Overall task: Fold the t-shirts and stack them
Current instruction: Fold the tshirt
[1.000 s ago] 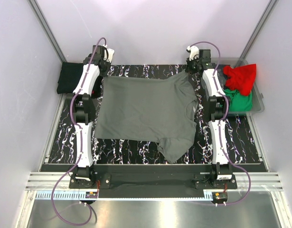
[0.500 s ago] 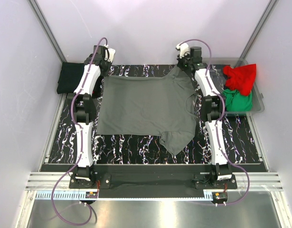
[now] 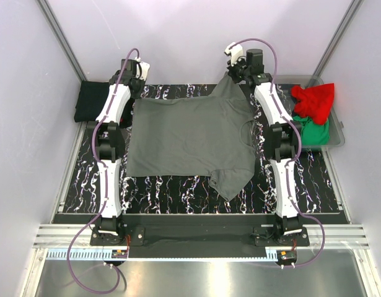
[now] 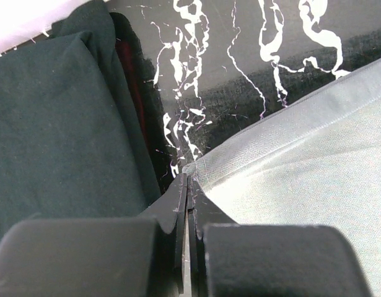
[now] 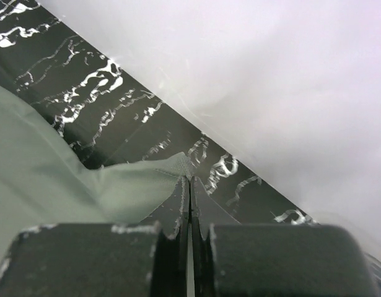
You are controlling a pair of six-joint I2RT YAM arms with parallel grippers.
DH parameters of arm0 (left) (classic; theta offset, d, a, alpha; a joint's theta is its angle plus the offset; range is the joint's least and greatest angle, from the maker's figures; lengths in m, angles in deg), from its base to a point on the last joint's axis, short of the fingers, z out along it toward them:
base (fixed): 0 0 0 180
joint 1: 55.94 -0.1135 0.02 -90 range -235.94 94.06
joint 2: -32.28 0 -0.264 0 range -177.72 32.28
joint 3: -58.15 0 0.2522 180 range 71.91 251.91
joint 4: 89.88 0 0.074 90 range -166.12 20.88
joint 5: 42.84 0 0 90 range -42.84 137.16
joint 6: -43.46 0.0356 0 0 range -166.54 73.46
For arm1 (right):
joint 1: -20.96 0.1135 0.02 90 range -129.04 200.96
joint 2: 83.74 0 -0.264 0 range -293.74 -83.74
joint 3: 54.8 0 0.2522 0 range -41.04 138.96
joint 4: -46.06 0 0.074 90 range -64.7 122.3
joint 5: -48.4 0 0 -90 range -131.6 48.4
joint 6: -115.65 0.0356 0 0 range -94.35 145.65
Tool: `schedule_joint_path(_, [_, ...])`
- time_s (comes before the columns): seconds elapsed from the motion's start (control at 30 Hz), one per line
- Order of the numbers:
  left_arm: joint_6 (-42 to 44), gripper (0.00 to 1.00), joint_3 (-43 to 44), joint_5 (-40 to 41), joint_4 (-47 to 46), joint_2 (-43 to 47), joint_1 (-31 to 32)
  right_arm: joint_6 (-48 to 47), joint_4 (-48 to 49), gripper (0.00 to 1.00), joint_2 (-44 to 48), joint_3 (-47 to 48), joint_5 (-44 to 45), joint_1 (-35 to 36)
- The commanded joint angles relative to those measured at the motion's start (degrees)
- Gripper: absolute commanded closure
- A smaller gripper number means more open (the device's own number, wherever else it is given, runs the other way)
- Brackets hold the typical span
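Grey shirt (image 3: 190,139) lies flat on the table (image 3: 171,192), long axis left to right, reaching toward the near edge from both grippers. Left gripper (image 4: 185,180) pinches its far-left corner; right gripper (image 5: 190,179) pinches the far-right sleeve, lifted.

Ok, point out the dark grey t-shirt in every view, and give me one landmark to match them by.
Top external: the dark grey t-shirt lies spread mid-table, between the arms.
Left wrist: the shirt fills the lower right, its corner pinched in the left gripper.
Right wrist: the shirt fills the lower left, its corner pinched in the right gripper.
Shared landmark: the black marbled tabletop, visible in all three.
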Motion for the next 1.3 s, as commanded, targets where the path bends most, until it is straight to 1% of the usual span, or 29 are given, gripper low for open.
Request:
schedule_joint_path(0.0, [0.4,1.0,0.0,-1.3,-2.7,4.9,-0.4,-2.8,2.6,1.0,7.3,-4.3,1.9,-0.5])
schedule_joint_path(0.23, [0.1,1.0,0.2,-0.9,-3.1,4.9,-1.5,-3.8,2.6,1.0,9.5,-10.9,3.4,-2.3])
schedule_joint_path(0.53, [-0.3,1.0,0.9,-0.1,-3.8,4.6,-2.2,-3.7,2.4,1.0,9.1,-14.1,4.5,-2.4])
schedule_joint_path(0.67, [-0.3,1.0,0.0,0.0,-3.7,5.0,-2.3,-3.8,2.3,1.0,10.7,-16.5,4.2,-2.6])
schedule_joint_path(0.8, [0.2,1.0,-1.4,-1.4,-3.7,5.6,-2.5,-3.6,2.0,1.0,14.7,-21.3,3.4,-2.6])
schedule_joint_path(0.83, [0.2,1.0,-1.6,-1.4,-3.5,5.9,-2.6,-3.6,2.0,1.0,16.9,-24.3,3.1,-2.7])
schedule_joint_path(0.9, [0.1,1.0,-2.1,-3.1,-3.3,6.4,-2.6,-3.8,2.0,1.0,20.1,-27.3,2.5,-2.7])
schedule_joint_path(1.03, [0.0,1.0,-3.0,-3.0,-2.9,7.2,-2.9,-4.3,2.1,1.0,24.0,-34.2,3.0,-2.7])
schedule_joint_path(1.27, [0.1,1.0,-4.5,-3.2,-2.4,7.9,-3.2,-3.6,2.0,1.0,29.1,-41.2,2.3,-2.7])
